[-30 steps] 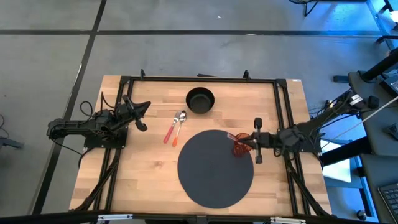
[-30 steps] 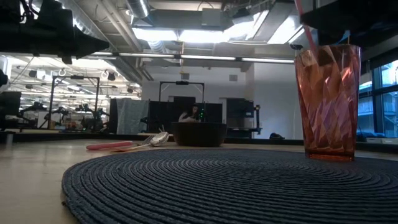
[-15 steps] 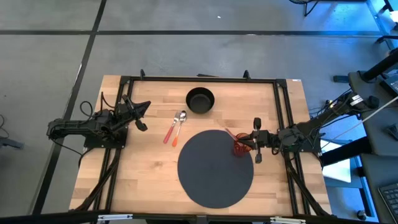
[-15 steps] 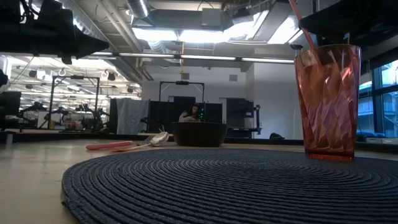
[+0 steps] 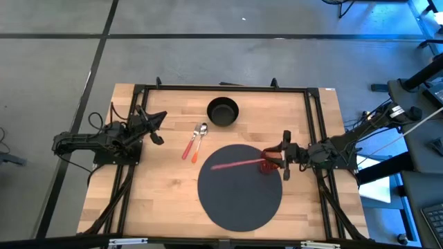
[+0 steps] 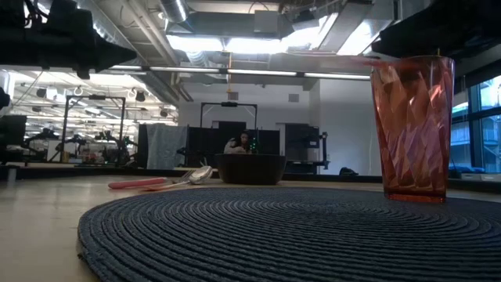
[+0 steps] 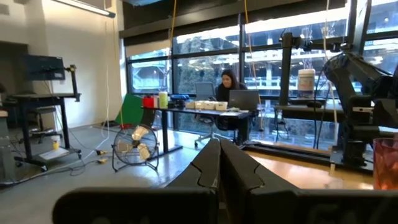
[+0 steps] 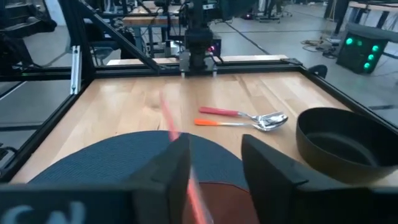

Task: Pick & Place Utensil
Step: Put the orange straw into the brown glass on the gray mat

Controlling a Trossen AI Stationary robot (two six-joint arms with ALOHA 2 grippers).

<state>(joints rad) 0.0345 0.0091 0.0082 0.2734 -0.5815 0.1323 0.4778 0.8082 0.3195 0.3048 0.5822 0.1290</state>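
Note:
A red tumbler (image 5: 267, 165) (image 6: 412, 125) stands on the right edge of the dark round mat (image 5: 239, 197). A red straw (image 5: 235, 164) (image 6: 329, 57) has one end at the tumbler. It reaches nearly level over the mat toward the table's left. My right gripper (image 5: 284, 160) (image 8: 214, 155) is open just above the tumbler; the straw (image 8: 169, 121) runs out past one finger. My left gripper (image 5: 160, 119) (image 7: 219, 165) waits shut at the table's left, raised and holding nothing. My right gripper stands open over the tumbler's mouth, its fingers level and pointing toward the table's left. The straw passes close beside one finger (image 8: 171, 165). I cannot tell whether that finger touches it.
A fork with a red handle and a spoon with an orange handle lie side by side on the wood left of the black bowl (image 5: 223, 111) (image 8: 345, 140). A dark frame runs along the table's edges (image 5: 221, 88).
My right gripper has opened. The red straw, which stood steeply in the tumbler with its top up under the gripper, has tipped over toward the table's left. It now lies nearly level over the mat, while one end stays at the tumbler.

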